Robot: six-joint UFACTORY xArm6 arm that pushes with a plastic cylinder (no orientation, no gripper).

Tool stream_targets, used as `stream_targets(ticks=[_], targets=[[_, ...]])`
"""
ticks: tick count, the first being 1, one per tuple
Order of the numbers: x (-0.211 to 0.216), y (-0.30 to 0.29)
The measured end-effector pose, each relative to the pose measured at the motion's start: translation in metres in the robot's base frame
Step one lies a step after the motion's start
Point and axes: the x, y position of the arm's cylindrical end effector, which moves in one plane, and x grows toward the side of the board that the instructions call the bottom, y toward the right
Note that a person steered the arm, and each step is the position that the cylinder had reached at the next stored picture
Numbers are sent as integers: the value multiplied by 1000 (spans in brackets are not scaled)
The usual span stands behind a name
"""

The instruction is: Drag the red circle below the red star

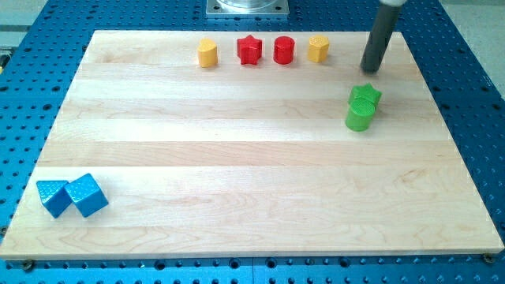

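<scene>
Camera view, the only 1 on hand: pale wooden board (252,170) lying on a blue perforated table (31,102); 4 blocks stand in a row near the view's top edge of the board; from the view's left they are a yellow block (207,54) of rounded shape, the red star (249,50), the red circle (284,50) and a second yellow block (318,48) whose exact shape I cannot make out; the red circle sits just beside the red star on its right in the view, level with it, a narrow gap between them, so it is beside the star and not under it; my tip (371,69) comes down from the view's top right as a dark rod, its lower end on the board to the view's right of the whole row, well apart from the red circle, with the second yellow block between them; there is no pincer on this arm, only the rod, so nothing is spread, closed or clamped on any block; just under my tip in the view, a green star (366,95) and a green cylinder (358,117) touch each other, the cylinder lower; at the view's bottom left, a blue triangular block and a blue cube lie pressed together; a grey metal base (248,8) shows at the view's top centre.
</scene>
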Motion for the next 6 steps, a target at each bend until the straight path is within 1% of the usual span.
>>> stream_targets(ticks=[1, 3, 4, 5, 6], targets=[[-68, -12], [-64, -141], [-31, -145], [17, -145], [41, -158]])
